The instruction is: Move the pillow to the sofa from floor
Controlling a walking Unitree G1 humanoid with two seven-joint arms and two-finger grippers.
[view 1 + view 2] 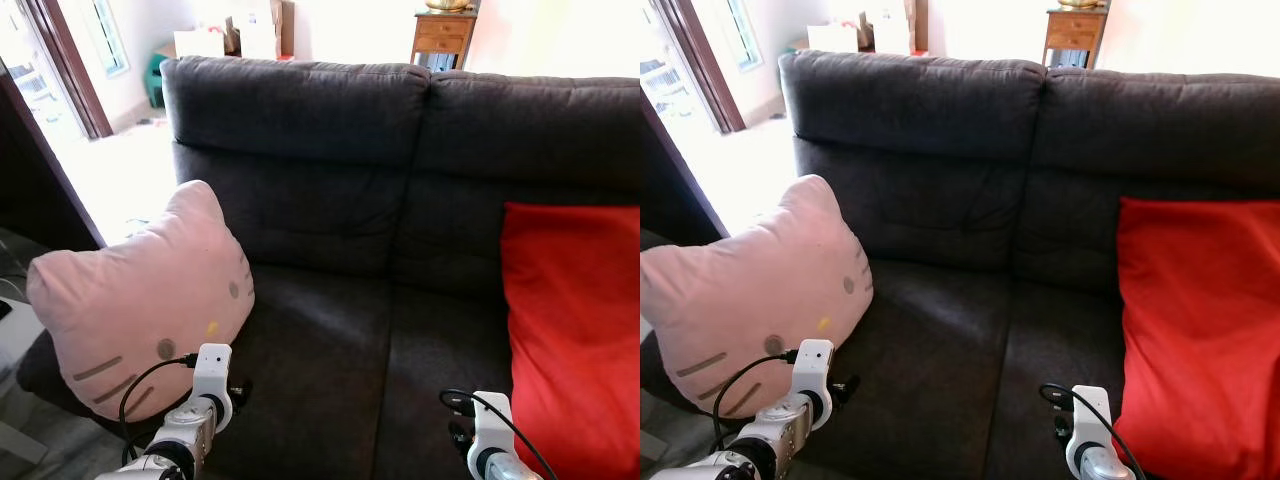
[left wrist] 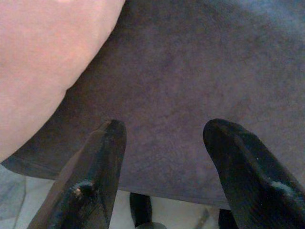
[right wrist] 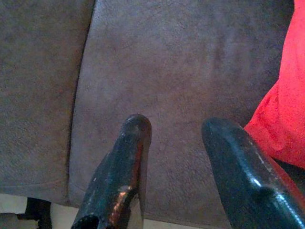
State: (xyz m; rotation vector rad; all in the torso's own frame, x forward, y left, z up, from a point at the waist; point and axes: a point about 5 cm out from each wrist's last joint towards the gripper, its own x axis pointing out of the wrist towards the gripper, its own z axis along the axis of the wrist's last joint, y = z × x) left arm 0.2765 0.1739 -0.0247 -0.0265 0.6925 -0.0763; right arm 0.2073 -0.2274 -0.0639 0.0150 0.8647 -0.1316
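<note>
Dark grey sofa (image 1: 330,330) spans the scene. Pink pillow (image 1: 145,300) stands upright at the sofa's left end; a red cushion (image 1: 575,330) leans at the right. Left gripper (image 2: 164,131) and right gripper (image 3: 176,126) hover above the seat, fingers spread, empty.

Sofa (image 1: 330,330): pillow (image 1: 140,300) on its left end; cushion (image 1: 575,330) on its right; cabinet (image 1: 443,35) behind.

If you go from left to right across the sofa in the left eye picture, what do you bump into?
Pink cat-face pillow → bare dark grey fabric sofa seat → bright red cushion.
</note>
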